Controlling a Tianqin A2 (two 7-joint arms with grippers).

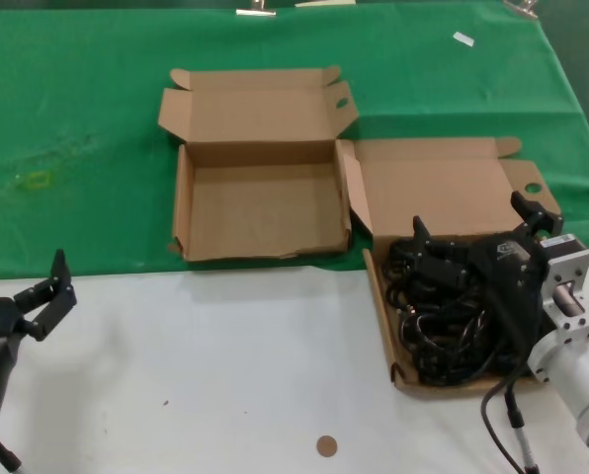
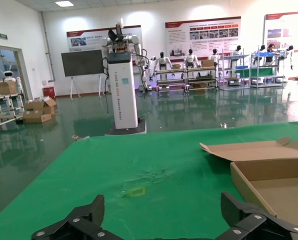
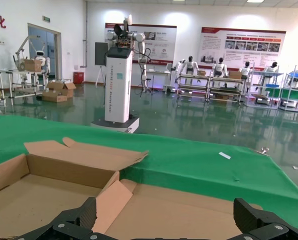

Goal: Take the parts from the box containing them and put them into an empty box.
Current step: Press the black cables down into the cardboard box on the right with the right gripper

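The black coiled power cords [image 1: 443, 316] lie piled in the right cardboard box [image 1: 443, 188], whose lid is open and has a round hole in its ear flap. My right gripper [image 1: 472, 219] hovers just above the cords, jaws open and empty; in the right wrist view [image 3: 165, 212] that box's lid [image 3: 189, 210] shows, and the cords are hidden. The empty box [image 1: 265, 212], with an oval flap hole, stands open to the left of it and also shows in the right wrist view [image 3: 39, 190]. My left gripper [image 1: 47, 291] is still open but closing at the table's near left, also shown in its wrist view [image 2: 163, 207].
The empty box sits on a green cloth [image 1: 77, 118] behind a white table surface [image 1: 225, 355]. A small brown disc [image 1: 326, 445] lies near the front edge. A white scrap [image 1: 462, 39] lies far back right. A yellow mark [image 1: 38, 180] is on the cloth at left.
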